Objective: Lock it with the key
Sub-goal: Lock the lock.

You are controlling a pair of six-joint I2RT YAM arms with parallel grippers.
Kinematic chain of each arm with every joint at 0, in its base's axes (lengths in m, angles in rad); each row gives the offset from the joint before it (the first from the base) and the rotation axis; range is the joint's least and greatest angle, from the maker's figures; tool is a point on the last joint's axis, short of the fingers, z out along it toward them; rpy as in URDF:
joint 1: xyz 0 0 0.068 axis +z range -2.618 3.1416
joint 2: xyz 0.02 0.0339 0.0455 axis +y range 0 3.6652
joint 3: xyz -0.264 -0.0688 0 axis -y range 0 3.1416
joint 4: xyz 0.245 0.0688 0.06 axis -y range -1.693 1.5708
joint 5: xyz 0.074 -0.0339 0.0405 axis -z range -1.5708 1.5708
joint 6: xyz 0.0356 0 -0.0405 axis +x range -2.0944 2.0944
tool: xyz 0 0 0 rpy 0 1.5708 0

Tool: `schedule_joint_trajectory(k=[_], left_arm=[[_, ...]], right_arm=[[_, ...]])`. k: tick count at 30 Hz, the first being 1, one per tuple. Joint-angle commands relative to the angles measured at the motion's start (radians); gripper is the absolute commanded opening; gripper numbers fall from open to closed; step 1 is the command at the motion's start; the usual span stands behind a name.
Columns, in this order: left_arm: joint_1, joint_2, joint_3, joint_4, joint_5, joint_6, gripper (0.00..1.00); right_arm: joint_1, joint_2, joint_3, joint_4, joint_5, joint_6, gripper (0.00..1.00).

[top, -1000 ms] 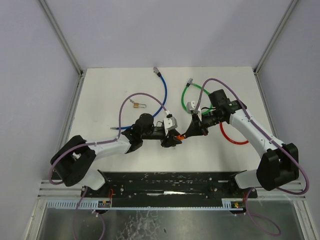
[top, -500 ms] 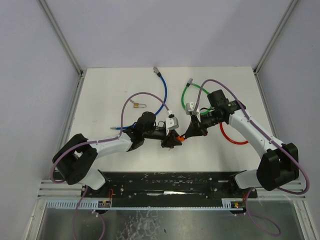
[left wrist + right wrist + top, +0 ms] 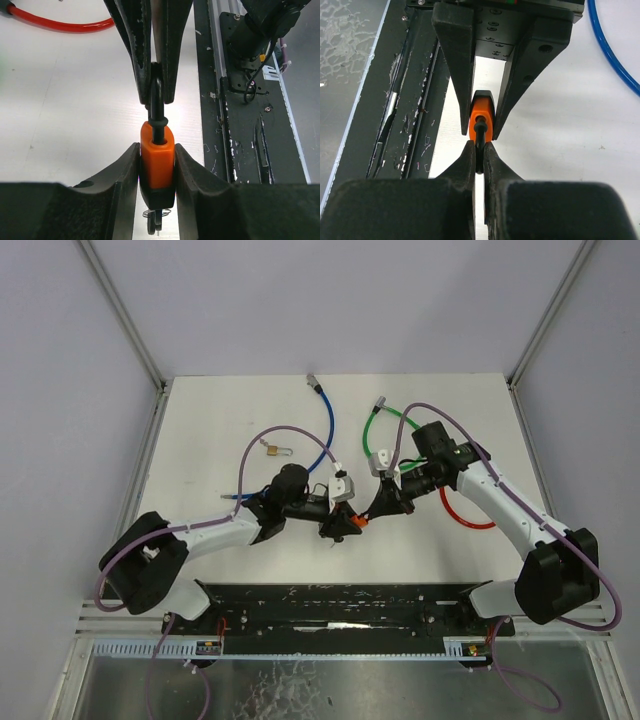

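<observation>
top external, orange padlock (image 3: pixel 354 521) nudged left, held in left jaws, right jaws pinching its shackle (image 3: pixel 156 96)

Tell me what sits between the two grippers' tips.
An orange padlock: the left gripper clamps its body and the right gripper pinches its black shackle. The left wrist view shows it best.

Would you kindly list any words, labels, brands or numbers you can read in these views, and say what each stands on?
No text is legible in any view.
On the orange padlock: no marking visible.
On the white tag by the black arm base: print too small and blurred to read.
</observation>
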Motion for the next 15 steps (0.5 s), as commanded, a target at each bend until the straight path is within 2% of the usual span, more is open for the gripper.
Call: schedule_joint_trajectory(k=[1, 5, 8, 12, 13, 15], left_arm=[[-0.003, -0.041, 0.002, 0.106, 0.03, -0.002, 0.0], [-0.004, -0.042, -0.021, 0.125, -0.08, 0.006, 0.02], [-0.003, -0.063, -0.072, 0.185, -0.192, -0.008, 0.26], [-0.003, -0.129, -0.185, 0.345, -0.283, -0.044, 0.55], [-0.002, -0.149, -0.21, 0.366, -0.305, -0.048, 0.61], [-0.002, -0.21, -0.249, 0.376, -0.327, -0.034, 0.66]], right_arm=[[0.02, -0.01, 0.003, 0.013, -0.024, -0.04, 0.0], [0.021, -0.005, 0.009, 0.032, -0.024, 0.002, 0.0], [0.02, -0.001, 0.03, 0.048, -0.026, 0.066, 0.0], [0.015, 0.002, 0.014, 0.104, -0.013, 0.128, 0.0], [0.014, 0.007, 0.009, 0.113, -0.01, 0.131, 0.0], [0.015, 0.016, 0.009, 0.122, -0.008, 0.139, 0.0]])
